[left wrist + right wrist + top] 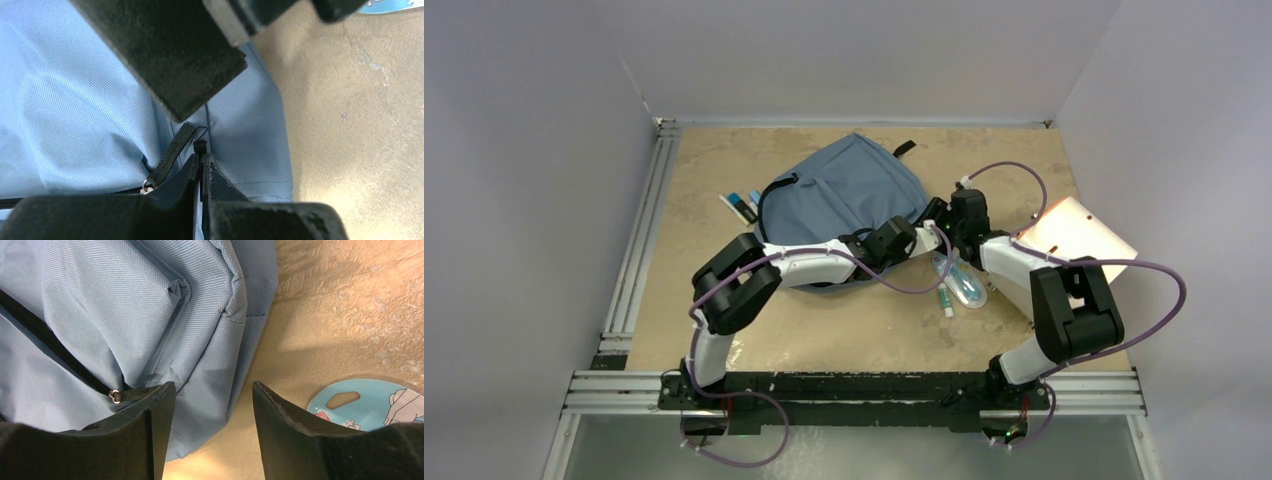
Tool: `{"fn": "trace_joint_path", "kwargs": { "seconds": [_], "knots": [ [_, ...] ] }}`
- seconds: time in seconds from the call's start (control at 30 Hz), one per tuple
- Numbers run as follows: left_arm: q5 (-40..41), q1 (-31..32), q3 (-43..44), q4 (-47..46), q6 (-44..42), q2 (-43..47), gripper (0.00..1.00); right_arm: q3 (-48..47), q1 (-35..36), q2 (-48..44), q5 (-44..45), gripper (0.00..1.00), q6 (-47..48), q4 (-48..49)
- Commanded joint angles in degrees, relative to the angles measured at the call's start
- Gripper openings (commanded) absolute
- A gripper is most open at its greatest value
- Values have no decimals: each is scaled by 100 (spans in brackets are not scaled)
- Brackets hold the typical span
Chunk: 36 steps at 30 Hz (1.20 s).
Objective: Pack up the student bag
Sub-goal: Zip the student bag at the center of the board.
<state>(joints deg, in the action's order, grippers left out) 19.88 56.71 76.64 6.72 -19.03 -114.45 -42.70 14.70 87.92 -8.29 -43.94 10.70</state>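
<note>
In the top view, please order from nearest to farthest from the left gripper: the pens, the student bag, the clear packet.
1. student bag: right under the left gripper, at the bag's right edge.
2. clear packet: close by, toward the near right.
3. pens: across the bag, by its left side.

I count one student bag [844, 190], one zipper pull [172, 155], one beige folder [1084, 235], one clear blue packet [966, 288], and pens [741, 207] too small to number.
</note>
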Motion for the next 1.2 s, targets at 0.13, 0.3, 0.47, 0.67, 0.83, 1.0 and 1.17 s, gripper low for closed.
{"fn": "trace_joint_path", "kwargs": {
  "seconds": [0.13, 0.3, 0.47, 0.67, 0.83, 1.0, 1.17],
  "knots": [
    [113, -43, -170, -26, 342, 714, 0, 77, -125, -60, -19, 60, -24, 202],
    [60, -45, -390, 234, 787, 1164, 0, 44, -173, -17, -31, 58, -13, 220],
    [67, -45, -778, 392, 1184, 1565, 0, -42, -196, 70, -133, 61, -8, 240],
    [18, -43, -1148, 470, 1564, 1843, 0, -35, -199, 68, -363, 74, 26, 239],
    [-5, -39, -1239, 462, 1697, 1886, 0, 132, -191, 105, -737, 76, -87, 544],
    [-34, -45, -1192, 430, 1753, 1818, 0, 358, -194, 76, -1016, 75, -295, 784],
    [-13, -42, -1122, 452, 1787, 1796, 0, 394, -191, 230, -966, 73, -282, 853]
  ]
}}
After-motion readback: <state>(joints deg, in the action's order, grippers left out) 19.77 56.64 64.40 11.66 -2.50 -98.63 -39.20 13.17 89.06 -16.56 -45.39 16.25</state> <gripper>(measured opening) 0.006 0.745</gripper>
